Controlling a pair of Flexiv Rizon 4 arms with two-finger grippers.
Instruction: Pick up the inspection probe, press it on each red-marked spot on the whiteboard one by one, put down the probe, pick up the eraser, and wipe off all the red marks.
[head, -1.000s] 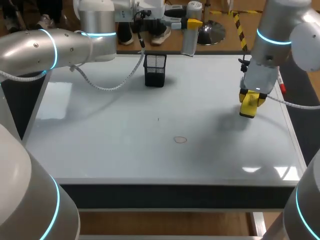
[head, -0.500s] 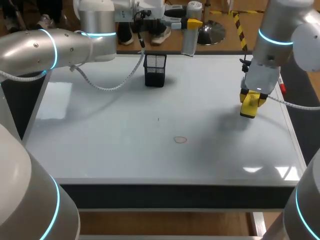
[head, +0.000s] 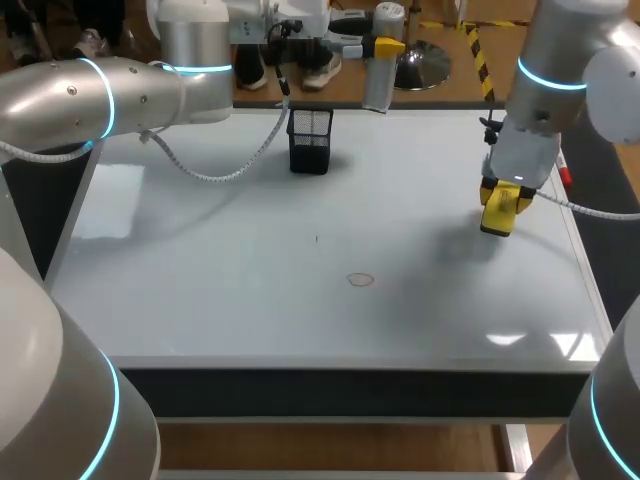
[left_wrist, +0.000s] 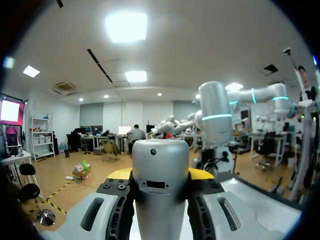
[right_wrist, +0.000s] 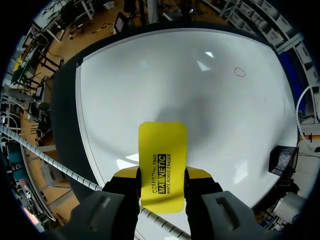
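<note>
Right gripper (right_wrist: 161, 173) is clamping the eraser (right_wrist: 162, 142) right of the basket (head: 310, 140) — left gripper (left_wrist: 160, 174) is gripping the probe (left_wrist: 160, 210) beyond it.

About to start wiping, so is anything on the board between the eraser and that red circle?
Nothing visible: bare whiteboard lies between the eraser and the red circle. The black mesh holder stands well off that line.

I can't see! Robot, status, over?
Right fingers shut on yellow rectangular eraser. Left fingers shut on grey cylindrical probe. Red ring mark unwiped, path clear.
</note>
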